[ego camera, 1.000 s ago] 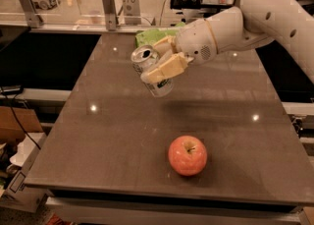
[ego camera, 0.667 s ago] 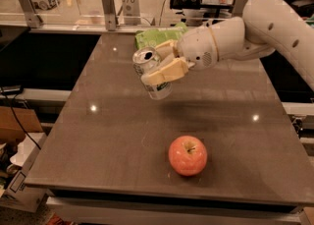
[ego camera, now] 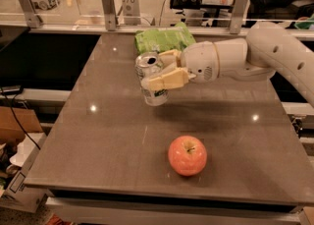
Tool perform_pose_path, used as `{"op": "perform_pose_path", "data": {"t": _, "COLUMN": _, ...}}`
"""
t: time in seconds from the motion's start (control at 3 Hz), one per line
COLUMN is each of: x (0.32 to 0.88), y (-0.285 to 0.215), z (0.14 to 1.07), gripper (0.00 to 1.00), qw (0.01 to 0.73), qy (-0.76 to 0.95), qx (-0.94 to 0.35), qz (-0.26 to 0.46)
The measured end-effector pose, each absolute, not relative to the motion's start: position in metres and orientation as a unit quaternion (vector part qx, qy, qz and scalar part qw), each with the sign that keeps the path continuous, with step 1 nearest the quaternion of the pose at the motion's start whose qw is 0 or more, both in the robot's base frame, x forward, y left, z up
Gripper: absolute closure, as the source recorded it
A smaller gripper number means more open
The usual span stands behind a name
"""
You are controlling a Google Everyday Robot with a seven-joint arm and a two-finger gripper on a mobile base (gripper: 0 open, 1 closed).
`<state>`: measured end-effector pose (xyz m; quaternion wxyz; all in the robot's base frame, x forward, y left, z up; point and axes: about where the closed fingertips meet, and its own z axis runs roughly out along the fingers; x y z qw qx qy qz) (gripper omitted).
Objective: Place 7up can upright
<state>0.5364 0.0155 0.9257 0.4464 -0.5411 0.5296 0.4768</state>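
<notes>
7up can [ego camera: 156, 96] is clamped in my gripper [ego camera: 157, 71], which grasps its wall from both sides. It is over the middle of the table [ego camera: 88, 140], somewhat nearer the far edge than the near one. Its silver top rim faces up and the body leans only slightly. I cannot tell whether the base already touches the surface or hangs just above it.

To finish well, I judge I should first bring the can's axis fully vertical. Then I would lower it until the whole base ring is flat on the table, loosen evenly, and draw back toward the right edge without brushing the wall.

The can is a thin, smooth aluminium cylinder, so it would dent under a hard squeeze and tip from a small nudge. The tabletop is dark, hard and glossy, with lamp glints on it. It looks slick, so a base that lands tilted could skid.

A green crinkly snack bag [ego camera: 164, 39] lies just behind the can at the far edge. A round, shiny red-orange apple [ego camera: 187, 155] rests near the near edge, well apart from the can.
</notes>
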Motion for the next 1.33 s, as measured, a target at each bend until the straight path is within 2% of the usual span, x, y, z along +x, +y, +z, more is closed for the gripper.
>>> {"op": "perform_pose_path", "data": {"t": 0.33, "x": 0.535, "y": 0.014, "z": 0.921, "gripper": 1.0, "qw": 0.458, "qy": 0.526, "qx": -0.514, "qz": 0.5}}
{"op": "perform_pose_path", "data": {"t": 0.67, "x": 0.534, "y": 0.012, "z": 0.917, "gripper": 0.84, "qw": 0.471, "qy": 0.517, "qx": -0.495, "qz": 0.515}}
{"op": "perform_pose_path", "data": {"t": 1.33, "x": 0.535, "y": 0.004, "z": 0.903, "gripper": 0.37, "qw": 0.482, "qy": 0.514, "qx": -0.483, "qz": 0.519}}
